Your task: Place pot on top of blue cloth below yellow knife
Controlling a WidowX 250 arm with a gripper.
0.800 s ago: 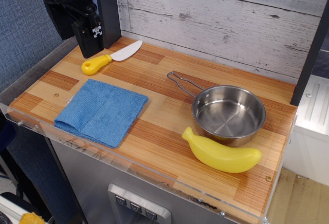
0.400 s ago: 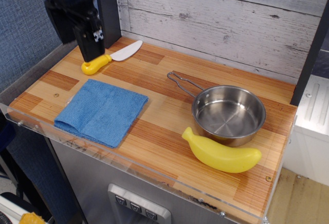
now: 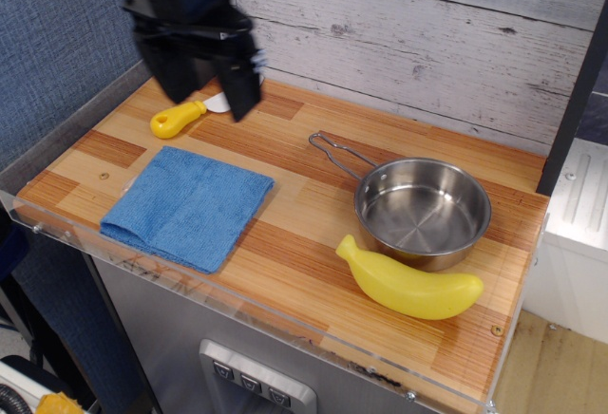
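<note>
The steel pot (image 3: 423, 210) sits on the wooden table at the right, its wire handle (image 3: 334, 150) pointing back left. The blue cloth (image 3: 188, 205) lies flat at the front left. The yellow knife (image 3: 180, 118) lies behind the cloth, its white blade mostly hidden by the arm. My gripper (image 3: 207, 86) hangs above the back left of the table, over the knife's blade. It is blurred, with its two black fingers (image 3: 241, 89) spread apart and nothing between them.
A yellow toy banana (image 3: 410, 283) lies right in front of the pot, near the table's front edge. A grey plank wall (image 3: 427, 44) stands behind the table. A black post (image 3: 570, 101) rises at the right edge.
My gripper has swung right from the far back-left corner to above the knife's blade, and its fingers still stand apart. The pot, cloth, knife and banana have not moved.
</note>
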